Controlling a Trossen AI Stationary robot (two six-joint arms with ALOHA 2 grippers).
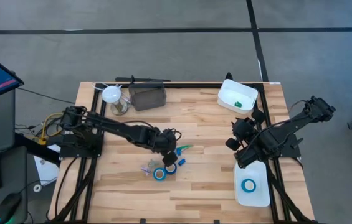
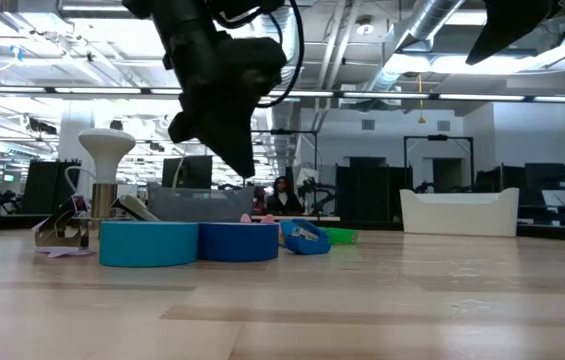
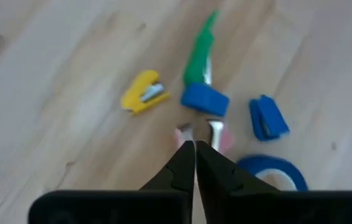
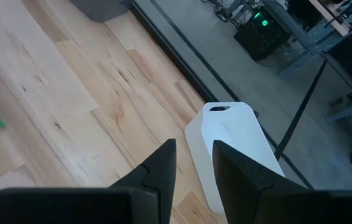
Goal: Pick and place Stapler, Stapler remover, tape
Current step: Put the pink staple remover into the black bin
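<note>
My left gripper is shut and hangs just above a cluster of small things at mid-table, touching nothing that I can see. Under its tips lie a yellow stapler-like piece, a green piece, two small blue pieces, a pink scrap and a blue tape roll. Two tape rolls sit flat on the wood side by side. A third roll lies in the near white tray. My right gripper is open, over the table's right part near the far white tray.
A grey bin and a white mushroom-shaped object stand at the far edge. The far white tray holds a small green thing. A purple-and-metal piece lies left of the tape rolls. Bare wood lies between the cluster and the trays.
</note>
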